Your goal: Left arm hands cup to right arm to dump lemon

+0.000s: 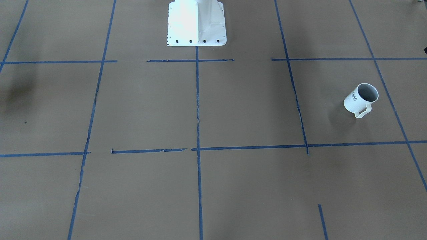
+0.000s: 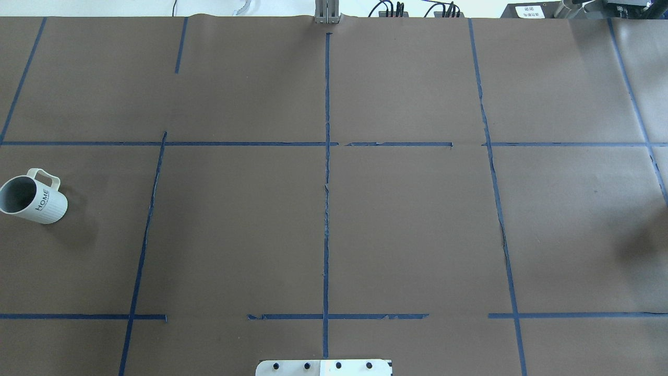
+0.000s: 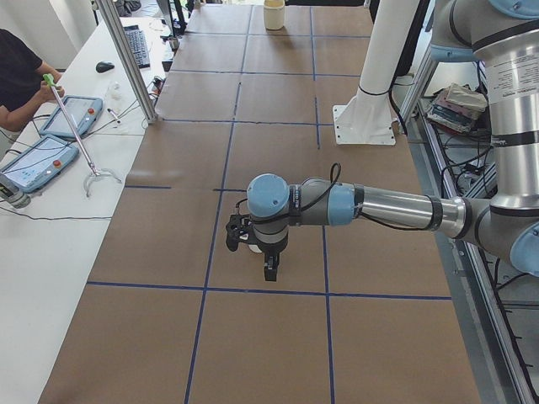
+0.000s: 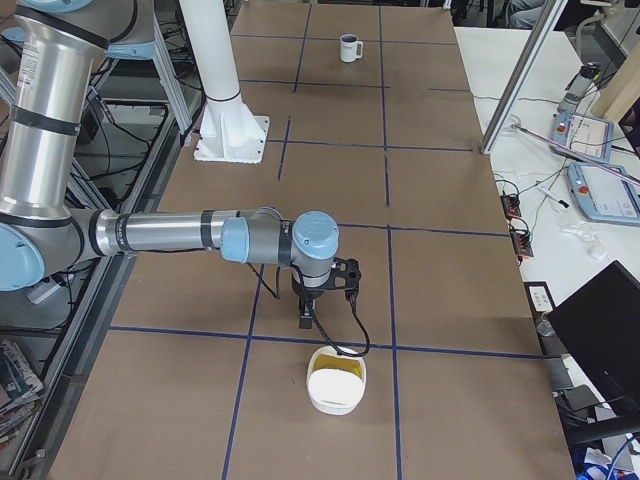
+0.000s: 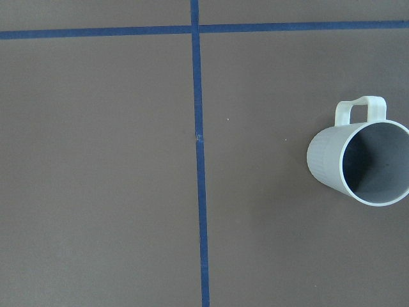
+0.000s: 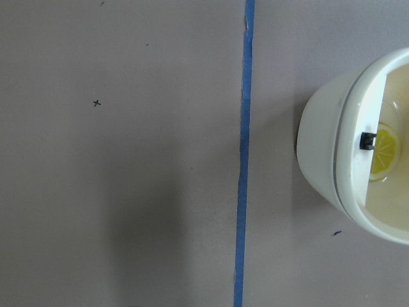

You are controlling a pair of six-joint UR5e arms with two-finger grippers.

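The white "HOME" cup [image 2: 32, 197] stands upright near the table's left end, handle away from the robot's base; its grey inside looks empty. It also shows in the front view [image 1: 361, 99], the left wrist view [image 5: 361, 160] at the right edge, and far off in the right side view [image 4: 349, 47]. The left gripper [image 3: 268, 268] hangs above that area and hides the cup in the left side view; I cannot tell if it is open. The right gripper [image 4: 305, 318] hangs beside a white bowl [image 4: 312, 395] holding a lemon slice [image 6: 385, 148]; I cannot tell its state either.
The bowl [image 6: 326, 147] stands past the table's right end line, out of the overhead view. The white robot base [image 1: 196, 23] is at mid-table. Brown paper with a blue tape grid covers the table. An operator's bench with tablets [image 3: 50, 143] runs along the far side.
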